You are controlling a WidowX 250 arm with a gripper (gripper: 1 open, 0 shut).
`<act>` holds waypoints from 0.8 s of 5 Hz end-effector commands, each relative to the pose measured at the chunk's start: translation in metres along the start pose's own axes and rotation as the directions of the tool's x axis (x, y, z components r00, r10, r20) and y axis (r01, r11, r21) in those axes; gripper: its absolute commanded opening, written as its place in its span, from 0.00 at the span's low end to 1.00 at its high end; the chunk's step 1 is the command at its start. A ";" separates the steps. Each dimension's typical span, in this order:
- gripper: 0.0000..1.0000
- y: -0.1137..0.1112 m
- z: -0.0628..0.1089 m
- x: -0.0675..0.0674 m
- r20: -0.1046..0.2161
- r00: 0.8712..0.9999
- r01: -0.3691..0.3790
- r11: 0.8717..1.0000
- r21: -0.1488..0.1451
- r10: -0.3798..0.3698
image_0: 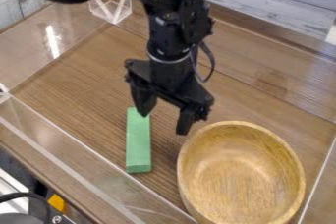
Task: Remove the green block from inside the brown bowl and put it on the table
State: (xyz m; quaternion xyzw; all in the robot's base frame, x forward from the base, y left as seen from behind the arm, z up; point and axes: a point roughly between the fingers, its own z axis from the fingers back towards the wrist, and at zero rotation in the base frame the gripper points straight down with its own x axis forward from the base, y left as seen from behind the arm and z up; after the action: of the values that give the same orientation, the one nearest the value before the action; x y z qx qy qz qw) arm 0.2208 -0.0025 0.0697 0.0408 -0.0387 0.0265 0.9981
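step: release done, task looks incomplete | green block (137,140) lies flat on counter (79,81), just left of empty brown bowl (242,174) | tool (165,108) spread wide, empty, above block | next: lift clear without nudging block

Pale plank wall (282,2), perhaps whitewashed

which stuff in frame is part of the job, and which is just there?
Part of the job:
green block, flat on the table, outside the bowl
brown bowl, nothing in it
gripper, open, above the block

Just there:
clear acrylic walls edging the table
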 end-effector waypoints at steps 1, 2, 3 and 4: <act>1.00 0.008 0.001 0.002 0.044 0.999 -0.001 1.000 -0.005 0.001; 1.00 0.013 -0.005 -0.005 0.047 0.999 0.000 1.000 -0.007 0.001; 1.00 0.007 0.000 -0.006 0.053 0.999 -0.008 1.000 -0.013 0.009; 1.00 0.001 0.004 -0.007 0.056 0.998 -0.015 1.000 -0.018 0.016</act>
State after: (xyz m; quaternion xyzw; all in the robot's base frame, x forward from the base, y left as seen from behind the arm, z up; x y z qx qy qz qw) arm 0.2081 -0.0016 0.0658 0.0347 -0.0508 0.0294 0.9977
